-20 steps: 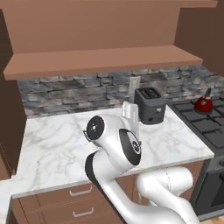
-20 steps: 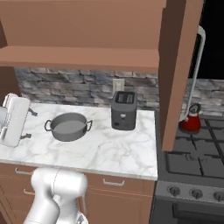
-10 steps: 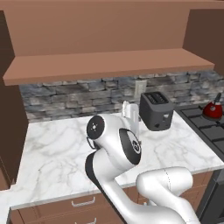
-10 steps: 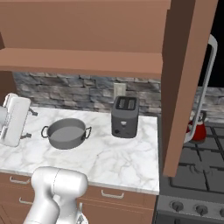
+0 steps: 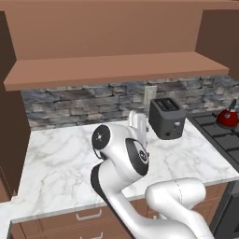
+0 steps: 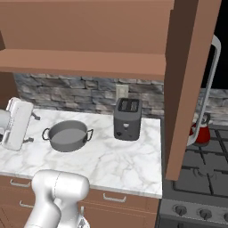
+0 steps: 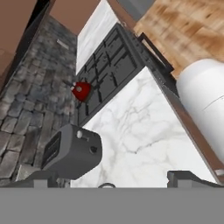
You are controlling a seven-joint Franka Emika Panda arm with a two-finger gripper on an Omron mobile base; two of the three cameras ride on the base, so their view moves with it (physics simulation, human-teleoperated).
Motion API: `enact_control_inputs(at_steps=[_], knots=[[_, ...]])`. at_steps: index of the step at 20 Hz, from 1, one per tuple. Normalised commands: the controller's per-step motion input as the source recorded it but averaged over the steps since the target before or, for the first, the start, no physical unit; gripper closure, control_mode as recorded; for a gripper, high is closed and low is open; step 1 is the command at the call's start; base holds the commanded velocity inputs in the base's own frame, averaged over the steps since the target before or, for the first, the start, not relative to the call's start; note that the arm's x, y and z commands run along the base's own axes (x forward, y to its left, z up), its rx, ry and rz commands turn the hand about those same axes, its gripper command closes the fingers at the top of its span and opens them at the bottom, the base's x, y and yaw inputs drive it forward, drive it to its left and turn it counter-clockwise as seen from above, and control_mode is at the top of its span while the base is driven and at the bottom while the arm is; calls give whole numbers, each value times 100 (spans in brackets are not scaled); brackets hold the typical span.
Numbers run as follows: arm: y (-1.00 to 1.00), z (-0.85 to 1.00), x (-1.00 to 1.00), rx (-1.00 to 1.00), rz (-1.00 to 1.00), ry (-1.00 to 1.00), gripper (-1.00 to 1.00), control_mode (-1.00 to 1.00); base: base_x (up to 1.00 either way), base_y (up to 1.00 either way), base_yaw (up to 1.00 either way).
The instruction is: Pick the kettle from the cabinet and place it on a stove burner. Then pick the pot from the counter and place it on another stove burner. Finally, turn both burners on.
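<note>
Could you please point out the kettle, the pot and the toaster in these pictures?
kettle (image 5: 228,119): left base view, red body.
pot (image 6: 67,136): right base view, grey inside floor.
toaster (image 6: 127,119): right base view, dark front face.

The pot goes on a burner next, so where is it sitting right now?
In the right base view the pot sits on the white marble counter, left of the dark toaster and right of the gripper.

Grey stone backsplash (image 5: 70,100), wood floor (image 7: 188,26)
</note>
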Motion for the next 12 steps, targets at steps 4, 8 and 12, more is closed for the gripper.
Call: enact_control_inputs(at_steps=[4,8,12], knots=[[6,-33,14,0,0,8,-100,-100,0,0,0],[2,-36,17,0,0,10,-100,-100,0,0,0],[0,-28,19,3,0,7,-100,-100,0,0,0]])
